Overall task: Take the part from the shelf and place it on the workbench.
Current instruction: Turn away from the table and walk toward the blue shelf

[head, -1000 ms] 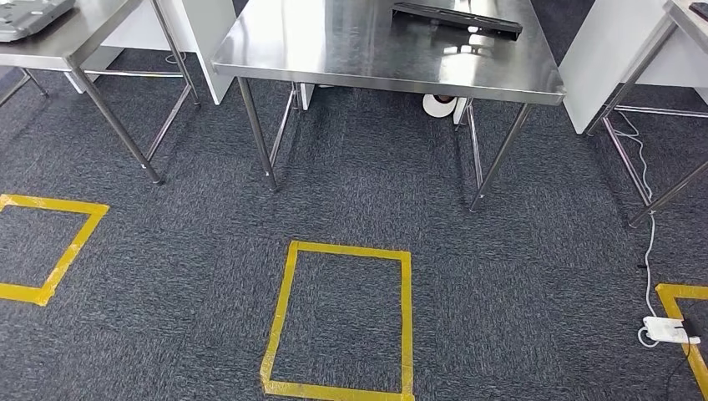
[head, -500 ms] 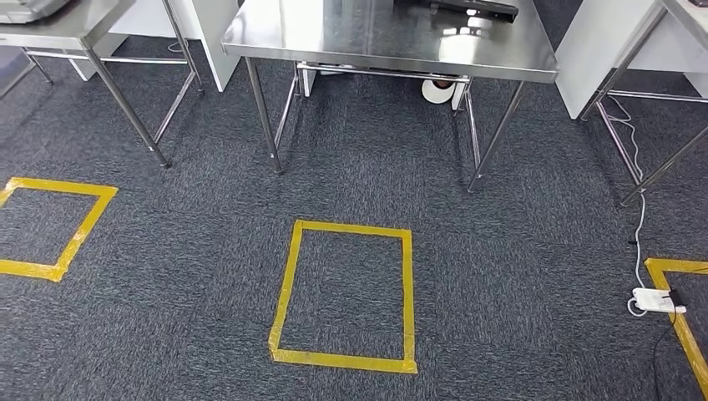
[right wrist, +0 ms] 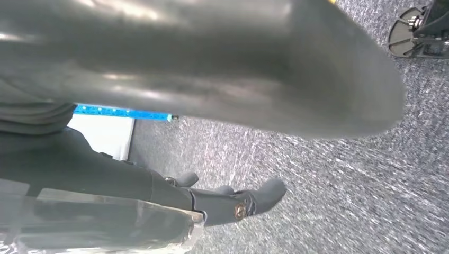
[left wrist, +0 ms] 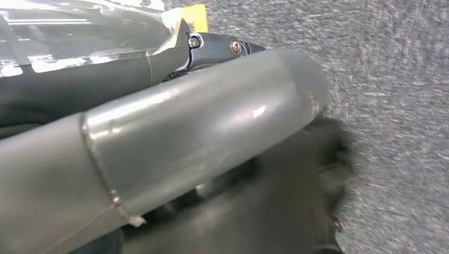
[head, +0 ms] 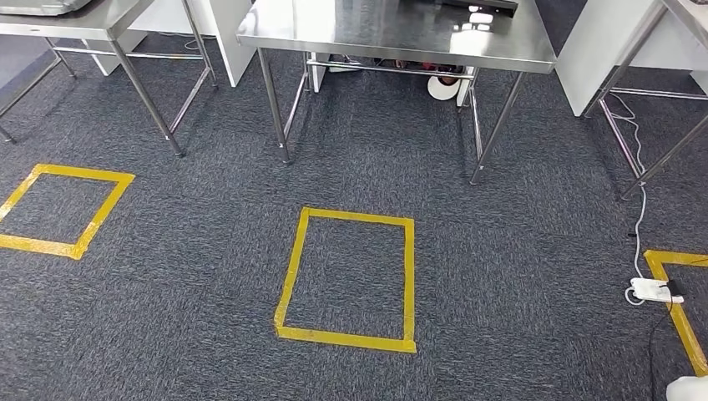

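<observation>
My right hand [right wrist: 212, 201] hangs over carpet [right wrist: 344, 185] w/ fingers apart, holding nothing, my left hand [left wrist: 185, 132] is too blurred to tell, and a dark bar [head: 480, 3] (the part? can't tell) lies on the workbench [head: 401, 38], top centre.

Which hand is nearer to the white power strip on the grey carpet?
Right, probably: the white power strip lies at the robot's right, where the right hand hangs; the left hand hangs opposite.
</observation>
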### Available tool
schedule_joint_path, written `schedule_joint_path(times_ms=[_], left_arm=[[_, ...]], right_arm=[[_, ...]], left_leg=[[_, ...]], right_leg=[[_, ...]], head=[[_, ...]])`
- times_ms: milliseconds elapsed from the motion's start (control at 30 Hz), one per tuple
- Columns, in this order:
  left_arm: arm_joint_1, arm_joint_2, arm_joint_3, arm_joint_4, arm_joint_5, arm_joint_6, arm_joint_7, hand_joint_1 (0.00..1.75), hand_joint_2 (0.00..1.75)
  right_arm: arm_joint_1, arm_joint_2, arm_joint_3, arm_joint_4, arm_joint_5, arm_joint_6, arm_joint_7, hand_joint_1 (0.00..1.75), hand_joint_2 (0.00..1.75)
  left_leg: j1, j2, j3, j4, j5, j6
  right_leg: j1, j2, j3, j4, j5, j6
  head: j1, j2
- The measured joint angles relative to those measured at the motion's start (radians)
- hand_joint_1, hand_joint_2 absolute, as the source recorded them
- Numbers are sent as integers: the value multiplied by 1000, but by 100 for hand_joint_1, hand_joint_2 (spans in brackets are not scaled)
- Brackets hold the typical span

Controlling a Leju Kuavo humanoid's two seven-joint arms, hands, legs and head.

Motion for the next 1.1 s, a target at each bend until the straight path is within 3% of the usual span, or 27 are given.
schedule_joint_path(times_ms=[33,67,133,200,267,300,333,367,400,467,533,600,667,767,800,833,867,933,1000,1033,1100], left_arm=[[-1,1,-4,0,-1,-3,-2,0,0],[-1,1,-8,0,-3,-5,-3,0,0],[3,2,-15,0,-7,-7,-3,0,0],[5,2,-20,1,-9,-9,-2,0,0],[6,3,-23,1,-12,-10,-2,0,0],[8,3,-24,1,-13,-11,-2,0,0],[9,3,-25,1,-14,-12,-2,0,0],[11,3,-25,1,-15,-12,-2,0,0],[12,3,-26,1,-16,-12,-2,0,0],[12,3,-29,1,-18,-12,-2,0,0],[11,2,-32,1,-18,-10,-3,0,0],[11,3,-33,1,-17,-6,-3,0,0],[12,4,-33,1,-15,-3,-4,0,0],[11,5,-33,1,-9,2,-5,0,0],[12,6,-33,1,-7,3,-6,0,0],[13,7,-33,1,-4,4,-7,0,0],[14,7,-33,1,-2,5,-9,0,0],[14,9,-33,1,1,6,-16,0,0],[10,9,-33,1,1,7,-24,0,0],[9,9,-33,1,1,7,-26,0,0],[10,9,-33,1,1,7,-27,0,0]], right_arm=[[0,0,-2,0,0,0,1,0,0],[-1,0,-4,0,-1,0,2,0,0],[-2,0,-8,0,-3,0,5,0,0],[1,0,-14,0,-4,0,8,0,0],[4,1,-17,0,-6,0,11,0,0],[6,0,-19,0,-7,0,13,0,0],[7,0,-20,0,-8,-1,14,0,0],[9,0,-22,1,-9,-1,15,0,0],[9,-1,-23,1,-9,-2,15,0,0],[10,-1,-26,1,-9,-4,14,0,0],[10,-1,-26,1,-9,-6,13,0,0],[9,-1,-26,1,-7,-6,11,0,0],[9,0,-27,1,-5,-6,8,0,0],[11,1,-27,1,0,4,1,0,0],[11,1,-27,1,2,8,0,0,0],[11,0,-27,1,5,10,-1,0,0],[10,0,-27,1,8,12,-1,0,0],[8,0,-27,1,14,12,-3,0,0],[5,0,-27,1,17,12,-5,0,0],[4,0,-27,1,18,12,-5,0,0],[0,0,-27,1,18,12,-5,0,0]], left_leg=[[-3,0,16,-33,-12,8],[-5,-8,12,-44,-13,19],[-4,-23,-3,-52,0,39],[-4,-35,-19,-54,15,54],[-6,-51,-38,-54,29,59],[-8,-60,-47,-53,36,59],[-9,-71,-54,-52,43,57],[-10,-82,-60,-52,49,55],[-10,-94,-63,-51,54,52],[-13,-112,-68,-50,62,44],[-15,-126,-73,-49,69,34],[-14,-139,-79,-47,74,24],[-14,-121,-100,-9,46,16],[-8,-72,-187,180,-61,1],[-4,-67,-209,232,-79,-4],[0,-62,-214,250,-79,-9],[3,-56,-197,226,-60,-12],[9,-21,-120,93,-3,-14],[7,8,-63,-11,29,-6],[4,11,-57,-27,31,0],[-3,-9,-61,-30,35,18]], right_leg=[[2,-9,-5,5,4,6],[4,-19,-7,7,8,13],[1,-11,-22,30,-5,22],[-4,24,-61,115,-59,19],[-7,48,-112,246,-125,15],[-7,53,-124,290,-143,17],[-8,56,-115,295,-146,22],[-8,59,-84,255,-131,29],[-8,71,-34,178,-106,34],[-6,110,51,25,-66,33],[-1,125,73,-26,-56,24],[-6,105,73,-26,-49,15],[-16,82,74,-31,-40,-1],[-14,42,64,-32,-35,-17],[-13,28,61,-31,-35,-18],[-12,15,60,-31,-35,-18],[-12,3,60,-29,-35,-17],[-11,-17,62,-23,-39,-11],[-4,-34,60,-14,-47,1],[0,-41,59,-11,-49,7],[3,-56,61,-10,-50,18]], head=[[1,0],[2,0],[4,0],[7,0],[10,0],[11,0],[12,0],[12,0],[12,0],[12,0],[12,0],[11,0],[9,0],[5,0],[5,0],[5,0],[5,0],[5,0],[7,0],[9,0],[13,0]])
